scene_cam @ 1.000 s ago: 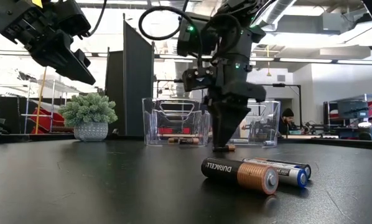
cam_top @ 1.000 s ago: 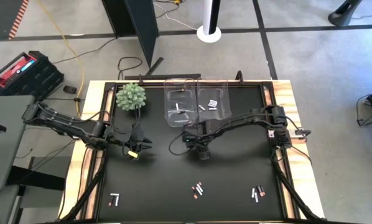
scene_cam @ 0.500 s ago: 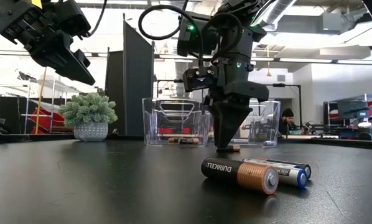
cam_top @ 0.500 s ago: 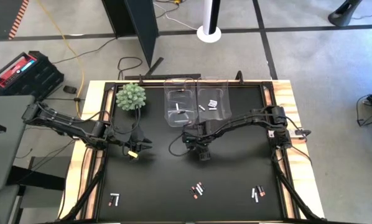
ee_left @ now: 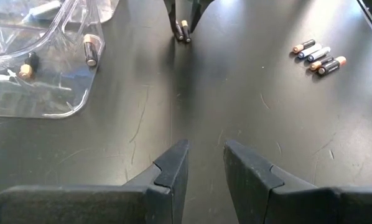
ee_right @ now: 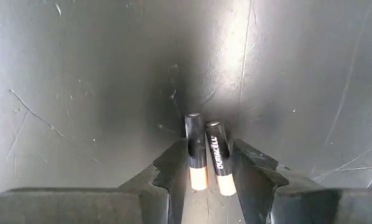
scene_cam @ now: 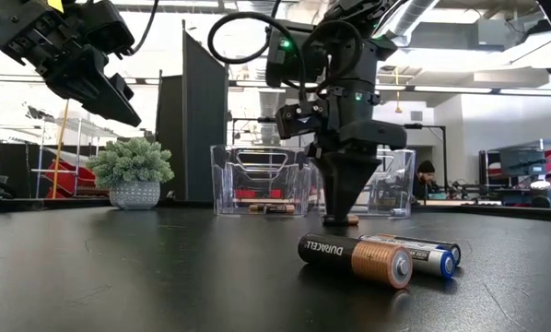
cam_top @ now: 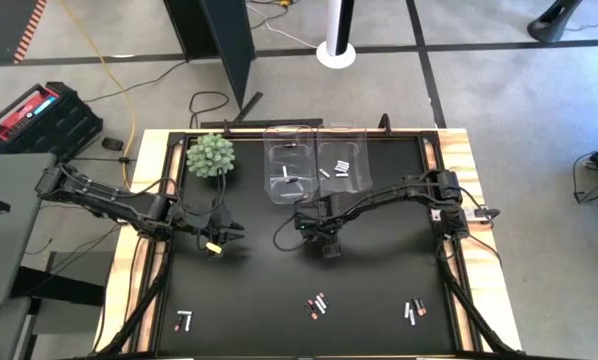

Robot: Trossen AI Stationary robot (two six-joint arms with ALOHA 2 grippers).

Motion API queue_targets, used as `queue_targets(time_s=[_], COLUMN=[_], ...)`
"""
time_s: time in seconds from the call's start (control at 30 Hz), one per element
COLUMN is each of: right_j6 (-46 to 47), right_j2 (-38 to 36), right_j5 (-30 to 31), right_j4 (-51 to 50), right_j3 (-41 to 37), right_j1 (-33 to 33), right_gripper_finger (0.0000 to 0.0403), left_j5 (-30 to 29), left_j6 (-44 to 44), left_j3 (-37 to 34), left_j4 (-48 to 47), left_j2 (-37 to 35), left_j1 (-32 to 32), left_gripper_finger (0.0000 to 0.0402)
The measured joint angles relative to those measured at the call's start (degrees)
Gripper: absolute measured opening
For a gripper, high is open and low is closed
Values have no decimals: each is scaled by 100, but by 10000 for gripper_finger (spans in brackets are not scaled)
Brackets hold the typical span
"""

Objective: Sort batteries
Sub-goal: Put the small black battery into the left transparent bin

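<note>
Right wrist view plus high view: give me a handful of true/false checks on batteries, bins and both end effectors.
1. Two batteries lie side by side between the right end effector fingers. True.
2. The right end effector is over a clear bin. False: it is at the black mat, in front of the clear bins.
3. The left end effector holds a battery. False: nothing shows between its fingers in the left wrist view.
4. Both clear bins are empty. False: batteries lie in them.
5. A potted plant stands left of the bins. True.
</note>
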Motion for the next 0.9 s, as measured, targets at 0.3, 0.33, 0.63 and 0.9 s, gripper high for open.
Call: queue_targets(time_s=[0.3, 0.33, 0.63, 0.9], right_j6=[131, 131, 134, 286], right_j2=[-2, -2, -7, -13], right_j5=[-4, -4, -4, -13], right_j4=[-64, -77, -516, -570], right_j3=[0, 0, 356, 594], right_j1=[0, 0, 0, 50], right_gripper_finger=[138, 138, 138, 138], left_j5=[-2, -2, -17, -70], left_j6=[-5, -4, 152, 154], left_j3=[0, 0, 0, 0], left_j4=[-1, -1, -1, -1], left_j2=[-1, -1, -1, -1], left_j1=[1, 1, 1, 1], left_gripper_finger=[98, 98, 98, 98])
